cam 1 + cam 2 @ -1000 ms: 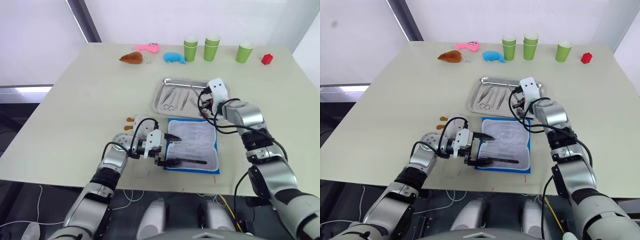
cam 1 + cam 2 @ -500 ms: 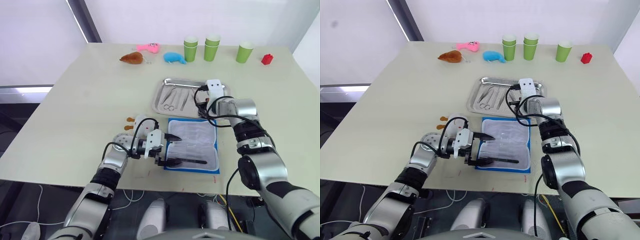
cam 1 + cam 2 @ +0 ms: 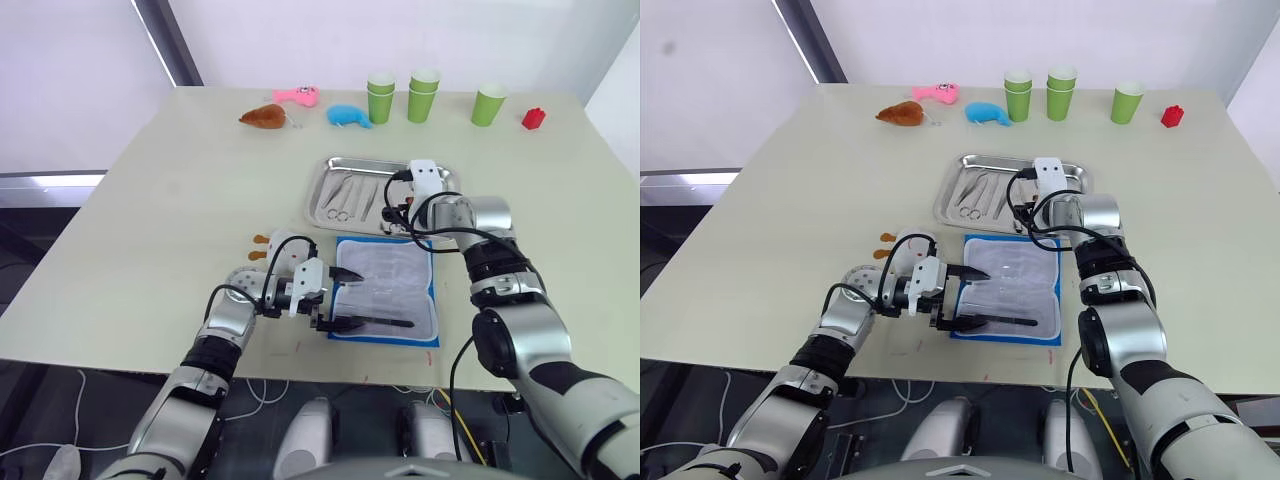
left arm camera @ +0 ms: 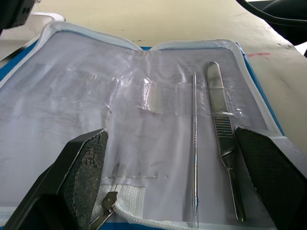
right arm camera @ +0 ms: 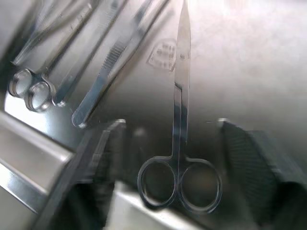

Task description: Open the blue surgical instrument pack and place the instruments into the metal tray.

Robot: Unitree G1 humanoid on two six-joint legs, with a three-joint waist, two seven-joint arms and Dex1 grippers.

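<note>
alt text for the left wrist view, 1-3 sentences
The blue surgical instrument pack lies open with its pale lining up, and two slim steel instruments are tucked side by side under clear straps on one half. The left gripper is open, its two black fingers spread over the near edge of the pack, touching neither tool.

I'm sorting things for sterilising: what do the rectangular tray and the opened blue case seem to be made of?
The shiny rectangular tray looks like polished steel: mirror-like glare and a rolled rim. The opened blue case looks like fabric, with pale grey lining and clear, probably plastic, retaining strips, judging by their glossy wrinkles.
</note>
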